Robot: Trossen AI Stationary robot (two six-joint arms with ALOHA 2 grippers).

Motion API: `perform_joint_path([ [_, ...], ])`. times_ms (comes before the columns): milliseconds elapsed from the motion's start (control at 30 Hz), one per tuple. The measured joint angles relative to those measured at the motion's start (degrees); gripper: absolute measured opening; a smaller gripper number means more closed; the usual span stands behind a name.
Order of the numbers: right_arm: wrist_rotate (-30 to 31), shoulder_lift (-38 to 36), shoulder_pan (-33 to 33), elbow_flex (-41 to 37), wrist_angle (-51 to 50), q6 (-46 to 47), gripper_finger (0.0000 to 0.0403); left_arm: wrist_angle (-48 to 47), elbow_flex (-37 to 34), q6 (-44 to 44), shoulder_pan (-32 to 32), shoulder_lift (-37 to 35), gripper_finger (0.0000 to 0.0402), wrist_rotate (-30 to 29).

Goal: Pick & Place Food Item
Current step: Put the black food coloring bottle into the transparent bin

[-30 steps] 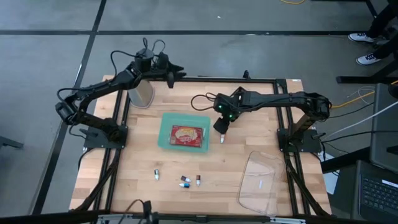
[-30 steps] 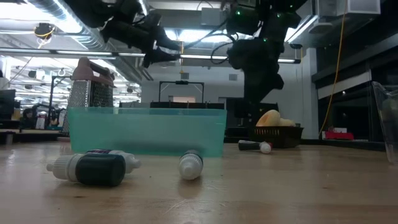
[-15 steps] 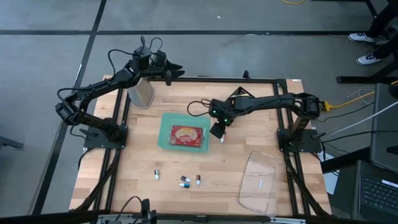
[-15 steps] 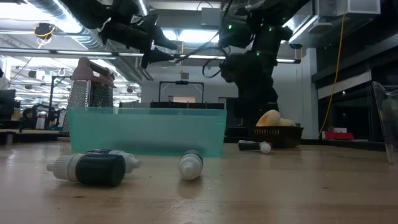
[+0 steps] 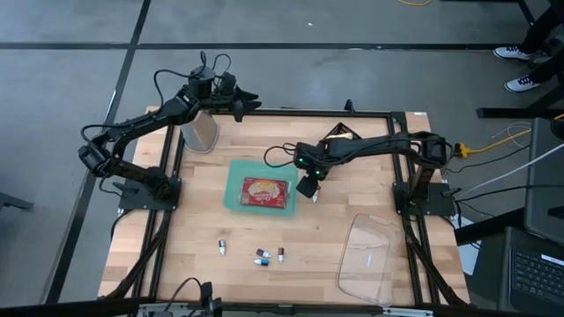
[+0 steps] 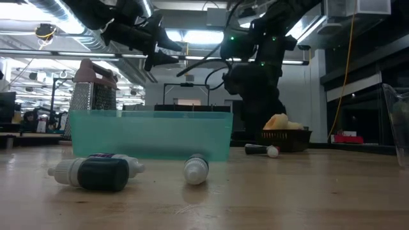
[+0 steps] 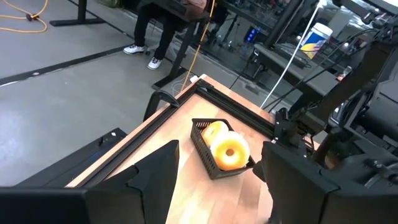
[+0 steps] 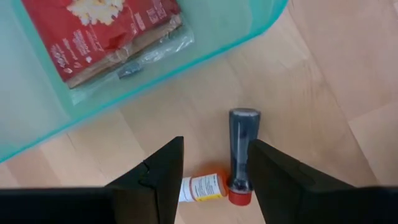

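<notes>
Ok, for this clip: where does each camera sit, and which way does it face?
High: overhead, straight down; both arms, teal bin.
Low: table height, level across; the bin, arms above.
Left wrist: on the left arm over the table's far edge, facing a basket of donuts; own open fingers.
Right wrist: looks down at the bin corner and black marker.
Shared: high and right wrist both show the red packet.

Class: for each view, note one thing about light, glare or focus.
High view: even light, faint shadows on the table. Low view: ceiling lights glare, arms silhouetted, near bottle soft. Right wrist view: right gripper fingers dark, red packet sharp.
</notes>
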Motion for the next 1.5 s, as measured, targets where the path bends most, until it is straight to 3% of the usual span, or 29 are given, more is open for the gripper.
perform_joint_path([
  [433, 2.12, 1.10, -0.29, -1.33, 2.26, 0.23, 0.0158, -0.34, 0.00, -0.55, -0.07, 0.00, 0.0223, 0.00],
  [633, -0.94, 1.10, -0.59, -5.60, 5.21, 4.37, 0.0135, -0.35, 0.00, -0.55, -0.07, 0.00, 0.0223, 0.00],
  [900, -0.10, 1.10, -1.00, -6.19, 6.79, 4.31, 0.0127, -0.41, 0.00, -1.00, -0.07, 0.00, 0.0223, 0.00],
  [1000, 0.42, 1.10, -1.65, -6.19, 6.76, 4.33, 0.0101, -0.48, 0.00, -1.04, -0.07, 0.00, 0.0223, 0.00],
  [1200, -0.20, 1.07, -2.32, -6.19, 6.85, 4.31, 0.0014, -0.48, 0.00, -1.05, -0.07, 0.00, 0.0223, -0.02],
  [1500, -1.77, 0.89, -2.34, -4.74, 6.80, 4.54, 0.0007, -0.45, 0.00, -1.01, -0.07, 0.00, 0.0223, -0.02],
])
